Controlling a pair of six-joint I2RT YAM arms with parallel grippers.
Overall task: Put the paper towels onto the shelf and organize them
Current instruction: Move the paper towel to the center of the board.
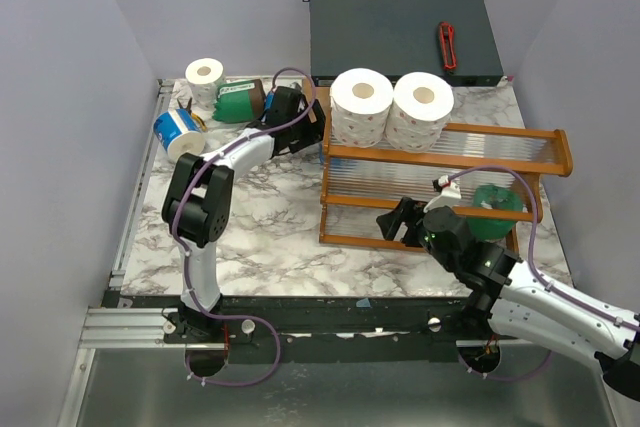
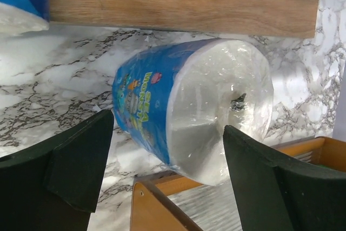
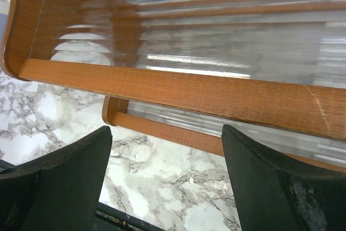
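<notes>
Paper towel roll [image 2: 189, 101] lies ahead of the wide-open, empty left tool [image 2: 167, 125].

Bright, even overhead light; soft faint shadows on the worktop [image 1: 270, 237]. Glare on the blue-wrapped roll [image 2: 189, 106] film and the shelf [image 3: 216, 93] ribs (wrist views slightly soft close up).
</notes>
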